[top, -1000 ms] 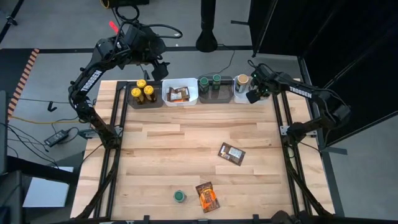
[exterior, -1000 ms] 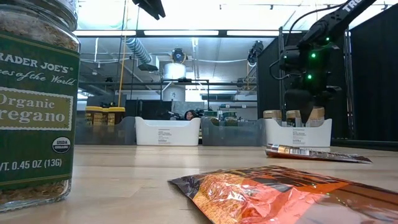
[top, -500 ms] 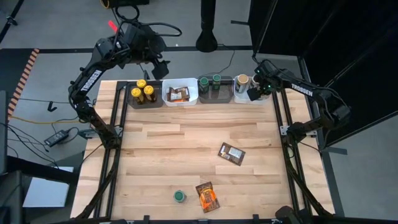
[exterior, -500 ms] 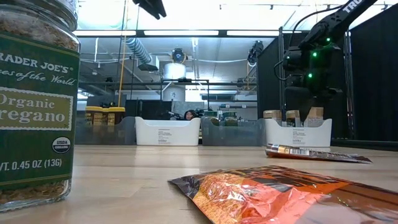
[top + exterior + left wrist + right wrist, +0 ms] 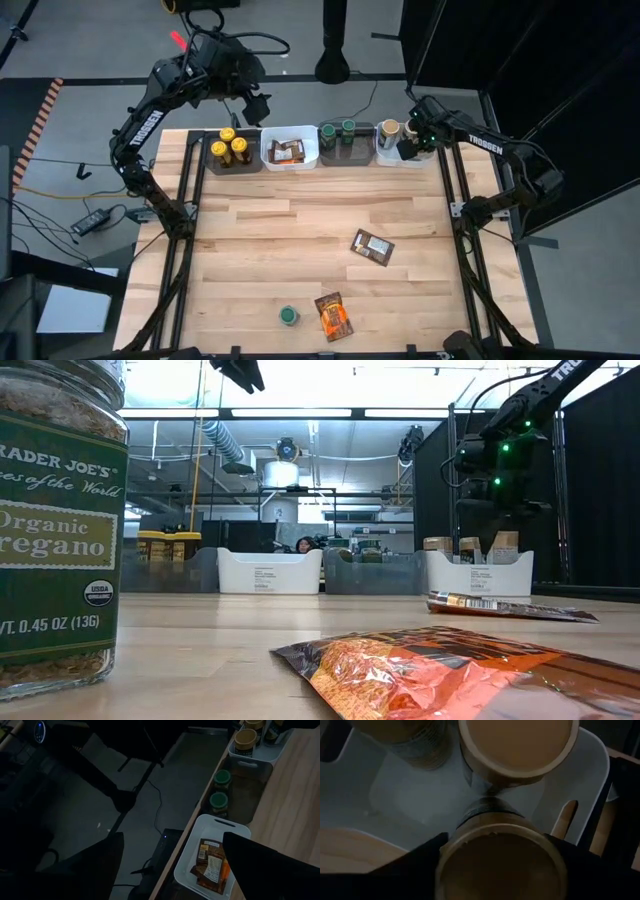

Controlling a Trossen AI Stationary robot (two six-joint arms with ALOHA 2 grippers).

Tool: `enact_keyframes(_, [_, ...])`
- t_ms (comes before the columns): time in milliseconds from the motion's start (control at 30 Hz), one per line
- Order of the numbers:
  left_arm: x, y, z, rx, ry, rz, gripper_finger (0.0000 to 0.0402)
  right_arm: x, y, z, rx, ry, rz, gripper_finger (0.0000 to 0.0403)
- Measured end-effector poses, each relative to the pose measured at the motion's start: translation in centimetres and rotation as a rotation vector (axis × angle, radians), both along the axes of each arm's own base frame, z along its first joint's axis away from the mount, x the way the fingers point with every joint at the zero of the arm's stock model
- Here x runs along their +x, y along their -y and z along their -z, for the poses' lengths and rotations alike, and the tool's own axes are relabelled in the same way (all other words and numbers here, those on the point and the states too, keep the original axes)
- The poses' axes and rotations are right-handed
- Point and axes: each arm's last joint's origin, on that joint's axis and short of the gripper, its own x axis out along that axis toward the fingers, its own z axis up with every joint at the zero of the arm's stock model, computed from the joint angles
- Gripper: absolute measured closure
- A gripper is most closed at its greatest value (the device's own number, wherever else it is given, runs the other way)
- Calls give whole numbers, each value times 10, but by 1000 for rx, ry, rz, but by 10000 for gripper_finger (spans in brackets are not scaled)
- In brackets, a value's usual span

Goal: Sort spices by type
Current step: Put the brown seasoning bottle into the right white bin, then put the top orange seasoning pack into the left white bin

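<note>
From overhead I have the right gripper (image 5: pixel 409 150) down at the far-right white bin (image 5: pixel 388 158); a tan-lidded jar (image 5: pixel 390 128) stands in that bin just beside the jaws. The left gripper (image 5: pixel 257 108) hangs beyond the table's back edge, behind the bin row. That row holds a dark bin (image 5: pixel 234 166) with three yellow-lidded jars (image 5: pixel 232 147), a white bin (image 5: pixel 290 160) with brown packets (image 5: pixel 288 151), and a grey bin (image 5: pixel 345 155) with two green-lidded jars (image 5: pixel 340 129). Well away from both jaws, on the pale wood table (image 5: pixel 250 250), lie a brown packet (image 5: pixel 372 247), an orange packet (image 5: pixel 333 316) and a green-lidded jar (image 5: pixel 289 316).

At table level, a glass oregano jar (image 5: pixel 55 525) with a green label fills the near side, and a crinkled glossy orange packet (image 5: pixel 450 670) lies beside it. The right arm descends over the far white bin.

From the left wrist, the fingers stand wide apart, nothing between them; past them I see the white bin's flat packets, then two round green lids.

From the right wrist, the dark fingers stand apart either side of a round tan lid (image 5: pixel 502 865); I cannot tell if they touch it. Another tan lid (image 5: pixel 517 747) stands just past it in the smooth white plastic bin.
</note>
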Motion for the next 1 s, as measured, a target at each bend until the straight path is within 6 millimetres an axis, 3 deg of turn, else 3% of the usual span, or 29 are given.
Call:
enact_keyframes(100, [0,0,0,0,0,0,55,0,0,0,-2,7,14,33])
enact_keyframes(167, [0,0,0,0,0,0,55,0,0,0,2,13,28,19])
enact_keyframes(400, [0,0,0,0,1,0,55,3,1,-10,39,70,22,78])
enact_keyframes(567, [0,0,0,0,0,0,55,5,6,-45,-10,20,1,94])
enact_keyframes(767, [0,0,0,-1,-1,0,55,3,7,-87,-61,-39,-7,79])
enact_keyframes(1000, [0,0,0,-1,-1,0,55,3,7,-84,-51,-32,-2,68])
